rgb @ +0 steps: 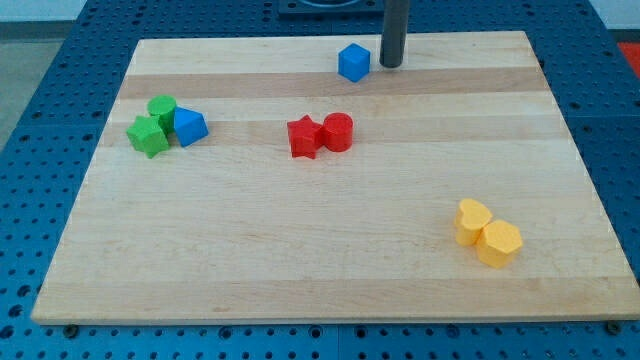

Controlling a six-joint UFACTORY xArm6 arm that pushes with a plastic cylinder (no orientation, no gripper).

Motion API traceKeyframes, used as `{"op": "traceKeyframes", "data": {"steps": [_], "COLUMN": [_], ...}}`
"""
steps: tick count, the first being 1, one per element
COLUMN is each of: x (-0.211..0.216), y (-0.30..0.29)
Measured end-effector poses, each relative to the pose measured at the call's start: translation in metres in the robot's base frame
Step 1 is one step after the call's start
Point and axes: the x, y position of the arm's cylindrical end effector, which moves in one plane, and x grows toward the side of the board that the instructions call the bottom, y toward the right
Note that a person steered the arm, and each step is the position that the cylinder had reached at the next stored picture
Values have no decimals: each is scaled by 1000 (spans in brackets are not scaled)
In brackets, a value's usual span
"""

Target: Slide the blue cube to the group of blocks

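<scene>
Look to the view's top, a little right of centre: your blue cube [353, 62] sits there on the wooden bench [300, 250], close to its far edge. The dark rod comes down just to the cube's right, and my tip [390, 65] rests at the bench surface right beside the cube, with a thin gap that you cannot be sure is closed. The tool is only this plain rod, so it has no jaws to set wide or narrow, and it holds nothing.

At the view's left you find a tight cluster: a green cylinder [162, 108] behind, a green star-shaped block [148, 136] in front of it, and a second blue block [189, 126], angular in shape, touching them on the right. Near the middle, a red star-shaped block [303, 137] and a red cylinder [338, 131] stand pressed together. At the view's lower right, two yellow blocks touch each other: a rounded one [473, 220] and a hexagonal one [499, 243] just in front of it.

The blue cube stands well apart from all three groups; the red pair lies nearest, below it in the view.
</scene>
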Motion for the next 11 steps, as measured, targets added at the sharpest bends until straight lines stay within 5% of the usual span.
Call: {"op": "traceKeyframes", "data": {"steps": [11], "x": [55], "y": [-176]}}
